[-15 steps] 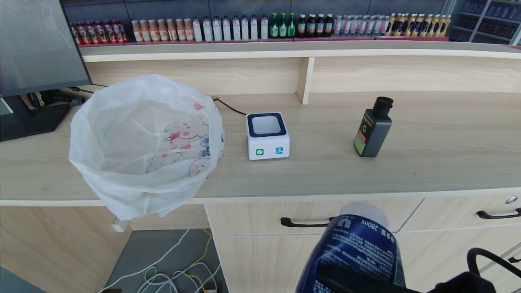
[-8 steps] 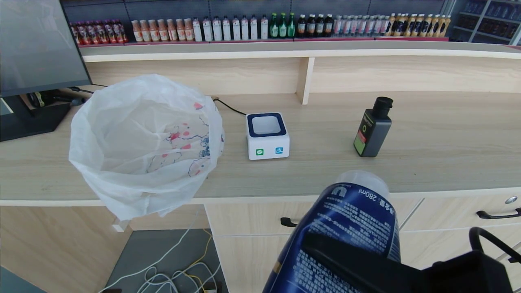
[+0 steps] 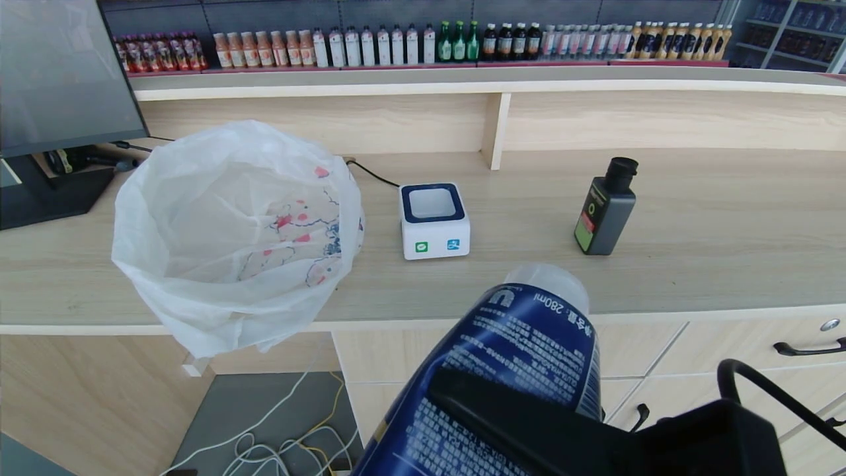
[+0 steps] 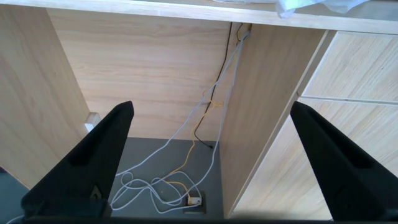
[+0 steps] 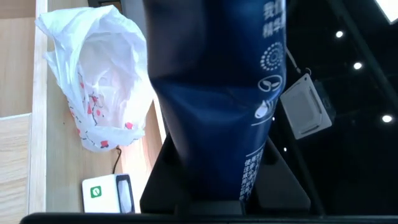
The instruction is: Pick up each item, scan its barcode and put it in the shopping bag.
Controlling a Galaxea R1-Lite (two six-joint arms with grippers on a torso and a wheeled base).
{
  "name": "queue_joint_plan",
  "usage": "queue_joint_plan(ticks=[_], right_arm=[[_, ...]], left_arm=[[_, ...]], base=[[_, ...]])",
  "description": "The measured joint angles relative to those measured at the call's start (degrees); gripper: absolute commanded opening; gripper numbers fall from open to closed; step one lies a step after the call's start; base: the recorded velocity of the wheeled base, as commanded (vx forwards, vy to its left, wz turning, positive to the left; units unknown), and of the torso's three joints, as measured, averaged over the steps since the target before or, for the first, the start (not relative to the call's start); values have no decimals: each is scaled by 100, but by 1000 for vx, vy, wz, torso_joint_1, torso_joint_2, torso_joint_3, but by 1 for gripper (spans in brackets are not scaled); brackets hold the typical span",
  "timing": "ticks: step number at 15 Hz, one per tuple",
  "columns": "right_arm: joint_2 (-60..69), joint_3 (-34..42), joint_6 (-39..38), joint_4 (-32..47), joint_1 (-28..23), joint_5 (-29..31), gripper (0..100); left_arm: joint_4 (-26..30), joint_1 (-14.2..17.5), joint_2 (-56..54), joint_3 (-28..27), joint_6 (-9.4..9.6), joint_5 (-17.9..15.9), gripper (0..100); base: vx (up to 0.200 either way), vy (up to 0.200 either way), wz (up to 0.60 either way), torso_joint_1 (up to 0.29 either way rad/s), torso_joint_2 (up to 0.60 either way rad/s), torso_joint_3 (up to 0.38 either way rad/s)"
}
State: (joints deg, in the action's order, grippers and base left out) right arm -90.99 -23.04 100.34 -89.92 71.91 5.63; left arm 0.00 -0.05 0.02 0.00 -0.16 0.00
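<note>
Gripping the blue bottle [image 3: 529, 330], the right hand [image 3: 522, 423] has swung it up and leftward — cap now over the front edge of the worktop [image 3: 661, 277], nearer the scanner [image 3: 434, 220] — so scanning seems next.

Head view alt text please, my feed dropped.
The right gripper holds a blue bottle tilted in front of the wooden counter. On the counter, left to right, sit an open white shopping bag, a white barcode scanner and an upright dark grey bottle.

Matte black left gripper [image 4: 211, 107], two broad wedge-shaped fingers [image 4: 93, 168], right gripper [image 3: 529, 423] black and blocky, thin black cable [image 3: 793, 400] arching beside it
</note>
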Motion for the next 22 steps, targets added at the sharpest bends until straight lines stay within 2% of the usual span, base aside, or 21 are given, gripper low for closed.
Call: queue_joint_plan(ticks=[7,15,19,22], right_arm=[[-134,-46,-39,0,41,0,0],[-162,-79,-547,-2,39,0,0],[-149,-41,-1000,0,11,0,0],[-90,44,-1677,0,-127,-2,0]], left_arm=[[0,2,0,0,0,0,100],[0,0,0,0,0,0,100],[0,2,0,0,0,0,100],[0,2,0,0,0,0,100]], base=[[0,0,0,0,0,0],[0,0,0,0,0,0],[0,0,0,0,0,0],[0,0,0,0,0,0]])
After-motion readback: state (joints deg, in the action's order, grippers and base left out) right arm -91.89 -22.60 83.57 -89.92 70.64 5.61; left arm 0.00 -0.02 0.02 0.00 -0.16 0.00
